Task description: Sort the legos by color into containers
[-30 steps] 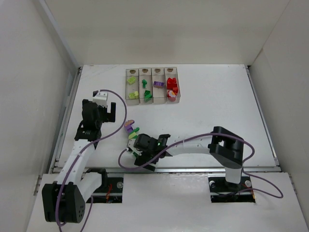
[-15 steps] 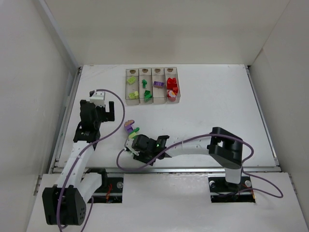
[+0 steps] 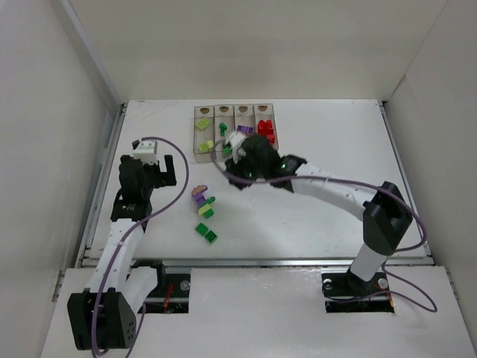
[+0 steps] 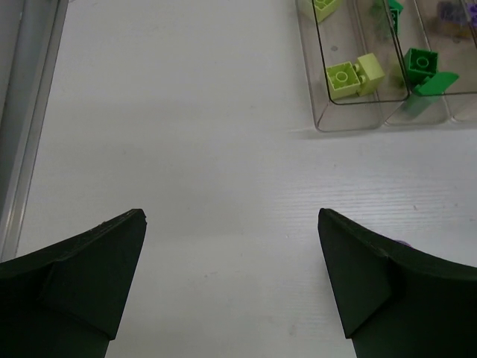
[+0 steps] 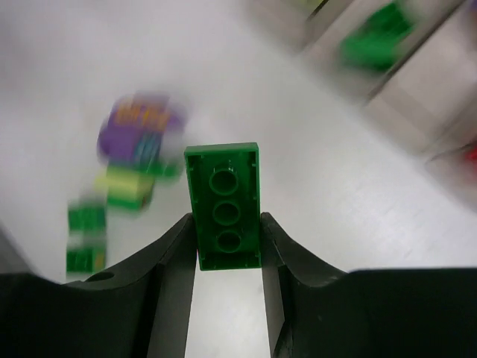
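My right gripper is shut on a dark green lego, held upright by its long sides with the hollow underside facing the camera. In the top view the right gripper hovers just in front of the containers. These clear boxes hold yellow-green legos, dark green legos, a purple lego and red legos. Loose legos lie on the table: purple, yellow-green and dark green. Over bare table at the left, my left gripper is open with nothing between its fingers.
White walls enclose the table on three sides. A raised rail runs along the left edge beside the left arm. The right arm's purple cable arcs over the table's right half. The loose pile shows blurred in the right wrist view.
The right gripper shut on the dark green lego near the front edge, lifted it and swung back toward the containers. The left arm drifted slightly left, still open.
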Controlling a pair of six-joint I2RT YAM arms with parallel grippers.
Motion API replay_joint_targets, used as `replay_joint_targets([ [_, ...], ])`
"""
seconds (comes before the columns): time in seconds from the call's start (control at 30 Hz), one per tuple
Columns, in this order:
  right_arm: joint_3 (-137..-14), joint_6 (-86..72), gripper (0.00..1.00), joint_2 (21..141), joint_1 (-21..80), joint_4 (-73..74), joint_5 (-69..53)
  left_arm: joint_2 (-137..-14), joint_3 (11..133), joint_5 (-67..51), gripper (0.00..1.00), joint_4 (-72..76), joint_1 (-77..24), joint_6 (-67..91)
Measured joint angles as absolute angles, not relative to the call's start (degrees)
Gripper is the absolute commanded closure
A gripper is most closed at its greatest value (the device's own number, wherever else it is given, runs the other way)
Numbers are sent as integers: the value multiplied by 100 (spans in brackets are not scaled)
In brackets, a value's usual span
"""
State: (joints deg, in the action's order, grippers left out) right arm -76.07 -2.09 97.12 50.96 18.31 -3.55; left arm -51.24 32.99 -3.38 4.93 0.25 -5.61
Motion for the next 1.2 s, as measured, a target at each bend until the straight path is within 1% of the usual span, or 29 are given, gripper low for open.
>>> replay_joint_targets([
  [0.1, -8676, -727, 100, 10235, 4248, 1601, -475, -5085, 3299, -294, 0, 506, 143, -165],
  [0.23, -10304, -1450, 100, 11504, 3590, 1295, -506, -5076, 3299, -287, 0, 513, 266, 75],
  [0.37, -11469, -1879, 100, 12739, 3332, 1315, -517, -5076, 3301, -294, 0, 486, 307, 19],
  [0.47, -12119, -2043, 100, 13491, 3323, 1365, -556, -5083, 3299, -298, 0, 486, 395, -19],
  [0.5, -12232, -2069, 98, 13649, 3334, 1376, -580, -5087, 3299, -303, 0, 484, 443, -23],
  [0.57, -12444, -2137, 81, 13924, 3367, 1391, -615, -5098, 3299, -331, 0, 484, 530, -34],
  [0.6, -12501, -2161, 69, 14011, 3382, 1413, -633, -5103, 3299, -346, 0, 484, 576, -34],
  [0.63, -12532, -2182, 40, 14066, 3385, 1433, -646, -5124, 3299, -379, 0, 484, 620, -34],
  [0.67, -12543, -2237, 31, 14097, 3391, 1459, -646, -5148, 3299, -414, 0, 484, 648, -34],
  [0.73, -12547, -2239, 19, 14105, 3411, 1474, -648, -5205, 3299, -495, 0, 480, 705, -34],
  [0.77, -12558, -2248, 6, 14105, 3413, 1474, -644, -5231, 3299, -545, 0, 480, 725, -38],
  [0.8, -12575, -2265, 2, 14103, 3415, 1466, -646, -5251, 3301, -587, 0, 480, 729, -56],
  [0.83, -12578, -2270, 0, 14097, 3415, 1452, -637, -5264, 3299, -624, 0, 480, 731, -64],
  [0.93, -12545, -2246, 0, 14040, 3415, 1455, -644, -5277, 3299, -838, 0, 480, 760, -172],
  [1.03, -12221, -1970, 0, 13701, 3448, 1498, -591, -5277, 3301, -1052, 0, 478, 770, -279],
  [1.2, -10838, -906, 0, 12239, 3852, 1505, -609, -5277, 3301, -1190, 0, 482, 790, -368],
])
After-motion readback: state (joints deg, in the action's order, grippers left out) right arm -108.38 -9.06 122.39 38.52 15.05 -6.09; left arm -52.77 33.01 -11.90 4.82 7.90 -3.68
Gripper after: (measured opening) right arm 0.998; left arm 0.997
